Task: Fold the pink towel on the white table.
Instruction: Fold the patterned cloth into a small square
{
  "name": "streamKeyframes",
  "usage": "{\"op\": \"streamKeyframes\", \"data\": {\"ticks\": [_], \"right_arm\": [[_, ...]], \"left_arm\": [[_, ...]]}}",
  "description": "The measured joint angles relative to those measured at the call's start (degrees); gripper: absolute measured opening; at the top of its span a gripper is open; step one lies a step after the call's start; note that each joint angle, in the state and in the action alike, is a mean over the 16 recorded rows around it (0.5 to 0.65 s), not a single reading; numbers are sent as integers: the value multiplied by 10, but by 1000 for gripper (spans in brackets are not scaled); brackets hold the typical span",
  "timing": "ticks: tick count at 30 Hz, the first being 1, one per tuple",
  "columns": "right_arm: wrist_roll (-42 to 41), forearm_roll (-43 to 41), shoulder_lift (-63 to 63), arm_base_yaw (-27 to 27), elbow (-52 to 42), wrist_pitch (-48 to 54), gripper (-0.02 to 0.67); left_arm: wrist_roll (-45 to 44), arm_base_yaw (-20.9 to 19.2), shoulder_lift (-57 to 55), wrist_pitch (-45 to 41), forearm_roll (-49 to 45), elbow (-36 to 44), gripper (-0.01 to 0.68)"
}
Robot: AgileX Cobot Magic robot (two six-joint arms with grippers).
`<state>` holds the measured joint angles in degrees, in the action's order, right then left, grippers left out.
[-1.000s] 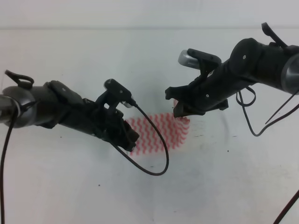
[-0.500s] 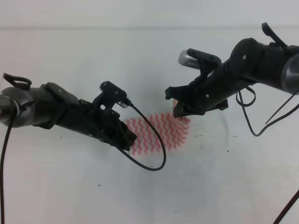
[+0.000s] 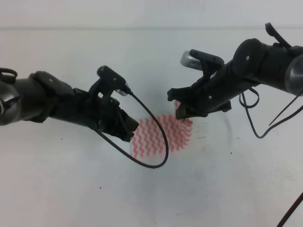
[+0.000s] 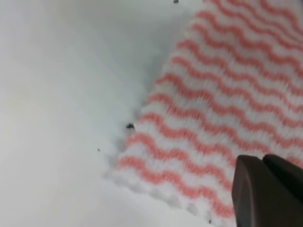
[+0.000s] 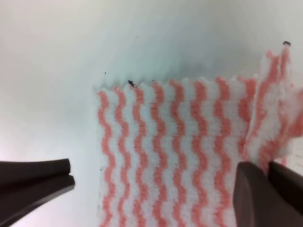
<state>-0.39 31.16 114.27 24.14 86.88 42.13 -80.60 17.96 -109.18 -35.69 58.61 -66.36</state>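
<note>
Pink towel (image 3: 161, 135) lies flat near the middle of the white table (image 3: 71, 189), between the two arms, w/ its far-right corner lifted off the surface. Left gripper (image 3: 127, 128) has just pulled back & up a bit vs half a sec ago: its arm has swung left, so more of the towel's left edge shows now. Left wrist view has one dark finger (image 4: 265, 189) at the bottom right over the striped cloth, nothing pinched that can be seen; second finger is out of frame, so can't tell how wide it's parted. Right gripper (image 3: 182, 109) hasn't budged in the last sec, parked over the towel's far-right corner. Right wrist view: fingers spread wide, one finger (image 5: 35, 182) low left over bare table, the other low right, right by the raised, crumpled corner flap (image 5: 272, 113). Whether that flap is actually held can't be told from here. Read on it: left arm looks to be backing off a side it has finished w/, or re-setting for a fresh grab. Fold looks barely begun, only that one corner is up
</note>
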Motion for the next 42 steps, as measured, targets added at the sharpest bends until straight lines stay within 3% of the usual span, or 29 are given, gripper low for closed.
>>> {"op": "streamKeyframes", "data": {"ticks": [42], "right_arm": [[3, 15, 24, 39, 40, 5, -16]], "left_arm": [[-25, -1, -55, -2, 27, -1, -5]]}}
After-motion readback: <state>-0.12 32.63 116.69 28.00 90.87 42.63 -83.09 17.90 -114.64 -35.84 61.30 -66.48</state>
